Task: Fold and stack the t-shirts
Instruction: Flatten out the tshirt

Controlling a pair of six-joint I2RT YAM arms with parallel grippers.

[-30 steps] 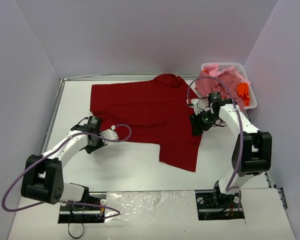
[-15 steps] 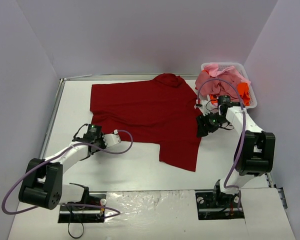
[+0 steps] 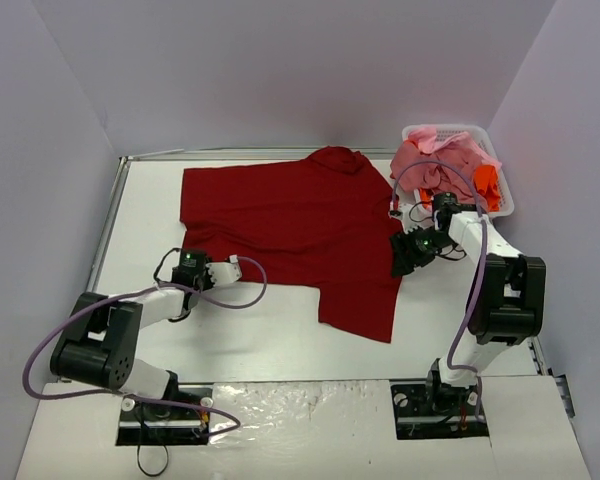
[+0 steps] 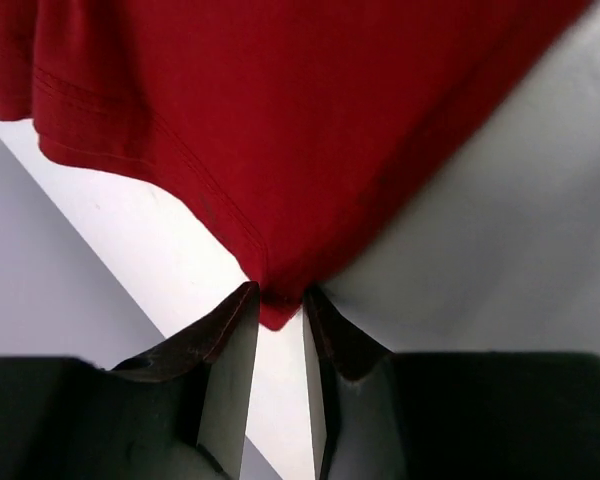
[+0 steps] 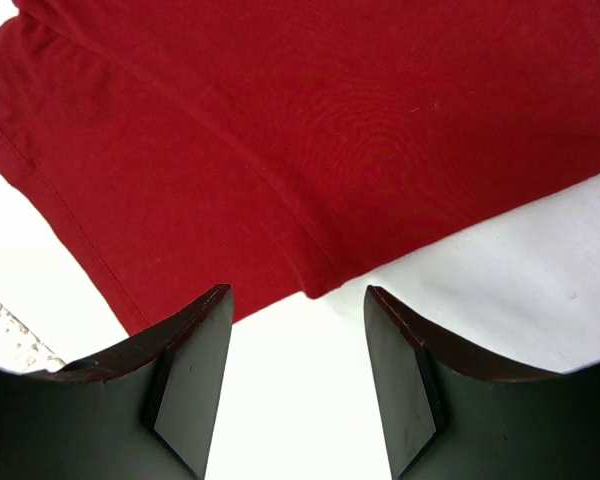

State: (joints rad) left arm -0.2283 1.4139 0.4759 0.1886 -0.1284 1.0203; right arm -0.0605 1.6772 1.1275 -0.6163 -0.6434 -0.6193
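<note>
A dark red t-shirt lies spread flat on the white table, with one part hanging toward the near right. My left gripper is low at the shirt's near left hem. In the left wrist view its jaws are nearly together, pinching a corner of the red cloth. My right gripper sits at the shirt's right edge. It is open and empty, and the red hem lies just ahead of its fingertips.
A white basket stands at the back right, holding pink and orange garments. The right arm lies just in front of it. Grey walls enclose the table on three sides.
My left arm has drawn back and dropped low, bringing its gripper to the near hem. My right gripper has shifted a little to the right, off the shirt, to its edge.
</note>
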